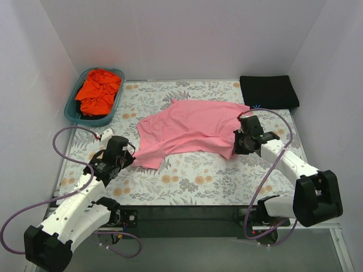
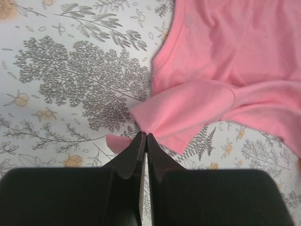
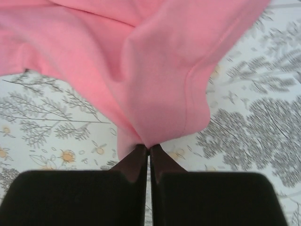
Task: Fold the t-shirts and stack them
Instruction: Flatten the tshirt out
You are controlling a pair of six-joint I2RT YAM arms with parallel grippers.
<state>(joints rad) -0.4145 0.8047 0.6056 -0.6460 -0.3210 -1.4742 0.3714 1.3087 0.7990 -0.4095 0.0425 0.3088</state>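
My left claw [image 2: 143, 136] is pinched shut on a corner of the pink tee [image 2: 225, 61]. My right claw [image 3: 149, 148] is clamped tight on its opposite edge. The tee lies rumpled between them on the flowered bench [image 1: 198, 181]. Beyond my right claw lies a folded black tee [image 1: 269, 92]. Beyond my left claw, an orange tee [image 1: 98, 89] is heaped in a basket [image 1: 72, 107].

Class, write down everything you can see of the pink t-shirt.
The pink t-shirt is plain, soft cloth with stitched hems. It lies rumpled and partly spread in the middle of the floral table, with one corner folded over. The left pincer is shut on one edge, the right pincer on the opposite one.
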